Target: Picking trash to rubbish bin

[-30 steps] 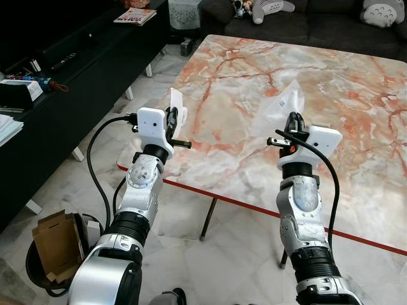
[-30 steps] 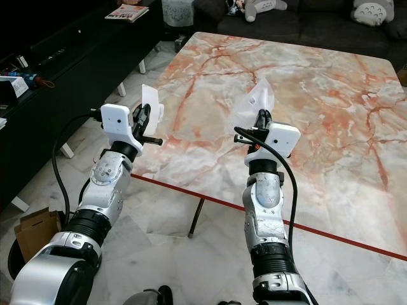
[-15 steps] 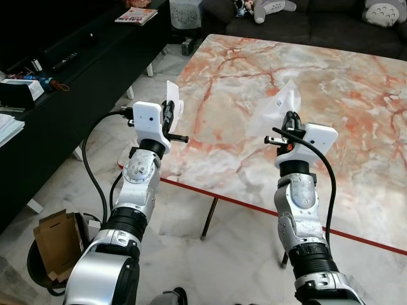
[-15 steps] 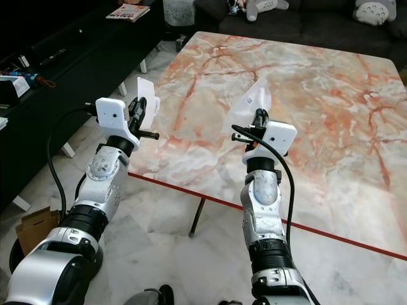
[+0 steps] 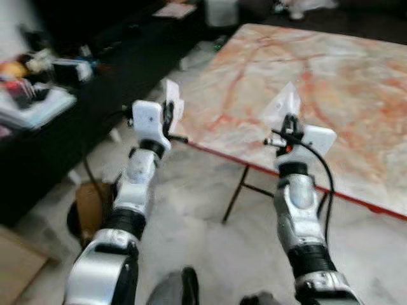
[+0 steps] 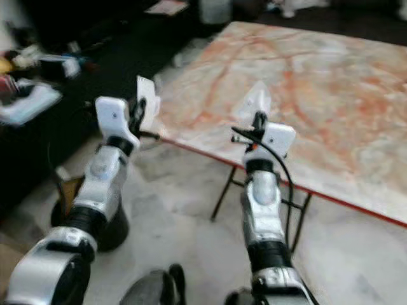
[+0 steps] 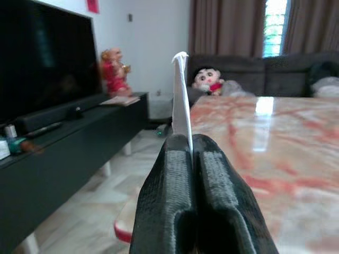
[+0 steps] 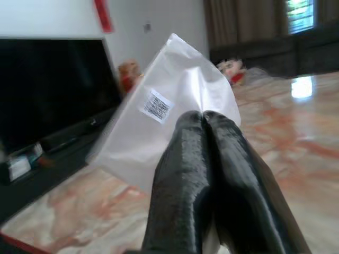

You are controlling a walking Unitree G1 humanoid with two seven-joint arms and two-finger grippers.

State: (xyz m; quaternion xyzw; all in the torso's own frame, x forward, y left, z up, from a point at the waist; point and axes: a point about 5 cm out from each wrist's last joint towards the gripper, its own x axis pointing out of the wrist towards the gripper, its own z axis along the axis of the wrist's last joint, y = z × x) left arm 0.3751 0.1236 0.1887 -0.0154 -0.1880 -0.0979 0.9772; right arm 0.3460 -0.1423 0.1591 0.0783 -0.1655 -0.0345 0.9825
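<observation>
We count two pieces of trash, one in each gripper. The thin white card [image 7: 180, 100] stands up from the tips of our left gripper [image 7: 192, 145], whose two fingers are pressed together on it. The clear plastic bag [image 8: 165, 114], with one small barcode label [image 8: 157, 105], is pinched the same way by the two closed fingers of our right gripper [image 8: 205, 117]. Both grippers are raised at the near edge of the one marble table [image 5: 356, 82]. Below our left arm, on the floor, stands one dark rubbish bin [image 5: 82, 216] holding cardboard; the head views are blurred.
</observation>
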